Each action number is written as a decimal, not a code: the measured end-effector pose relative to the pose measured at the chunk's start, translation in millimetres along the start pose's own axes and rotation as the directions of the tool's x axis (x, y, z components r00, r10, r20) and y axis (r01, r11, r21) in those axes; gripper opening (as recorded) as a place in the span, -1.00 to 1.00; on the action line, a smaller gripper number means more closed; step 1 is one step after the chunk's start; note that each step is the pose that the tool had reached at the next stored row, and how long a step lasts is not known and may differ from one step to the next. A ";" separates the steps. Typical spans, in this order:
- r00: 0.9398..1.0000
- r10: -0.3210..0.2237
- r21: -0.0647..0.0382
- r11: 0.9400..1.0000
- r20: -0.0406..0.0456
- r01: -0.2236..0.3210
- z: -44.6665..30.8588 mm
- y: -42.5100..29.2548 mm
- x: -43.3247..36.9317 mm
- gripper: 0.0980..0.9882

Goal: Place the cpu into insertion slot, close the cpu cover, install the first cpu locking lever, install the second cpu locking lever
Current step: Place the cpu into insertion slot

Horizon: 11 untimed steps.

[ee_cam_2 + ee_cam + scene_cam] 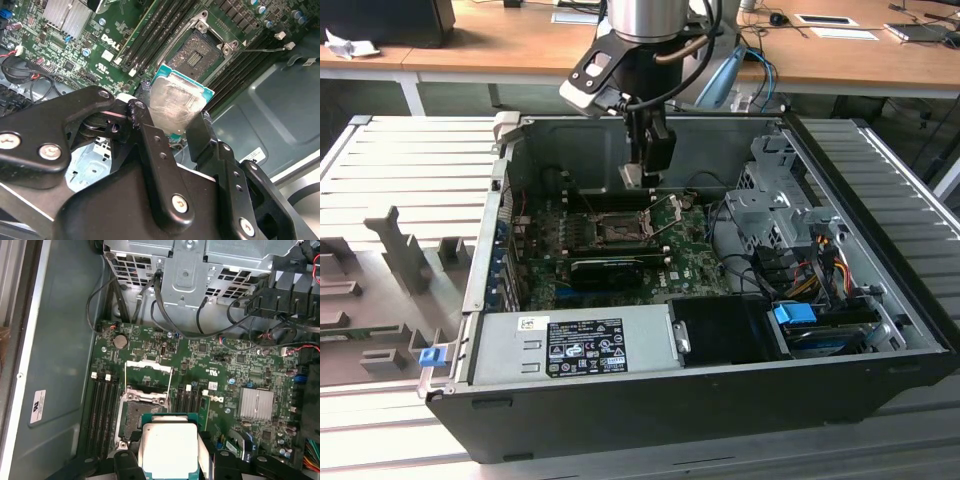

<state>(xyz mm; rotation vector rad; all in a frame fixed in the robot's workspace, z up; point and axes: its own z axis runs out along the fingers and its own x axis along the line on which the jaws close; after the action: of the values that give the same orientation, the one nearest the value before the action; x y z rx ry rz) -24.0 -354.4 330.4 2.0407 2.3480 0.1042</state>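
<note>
My gripper [640,178] hangs inside the open computer case, shut on the cpu [638,176], just above and behind the insertion slot [620,226]. In both wrist views the cpu [177,105] [170,450] shows its pale silvery face with a green edge, pinched between two black fingers [150,142]. The insertion slot [134,412] [200,50] lies uncovered with its dark centre exposed. The cpu cover [148,371] is swung open beside the slot. A thin locking lever [666,214] stands raised next to the slot.
A long black expansion card [610,268] lies in front of the socket. Memory slots [102,415] flank it. A grey power supply [575,345] sits at the case front, and a metal drive cage [775,200] with cables is on the exterior view's right. A finned heatsink [256,404] is nearby.
</note>
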 end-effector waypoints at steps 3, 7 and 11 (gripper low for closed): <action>1.000 0.000 0.002 1.000 0.000 0.000 1.5 -0.1 0.0 -0.03; 1.000 0.000 0.003 1.000 -0.001 0.000 3.7 -0.3 -0.1 -0.03; 1.000 0.000 0.004 1.000 -0.001 0.000 6.5 -0.4 -0.3 -0.03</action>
<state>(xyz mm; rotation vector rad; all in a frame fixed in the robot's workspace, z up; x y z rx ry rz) -23.9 -354.6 323.9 2.0432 2.3508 0.1002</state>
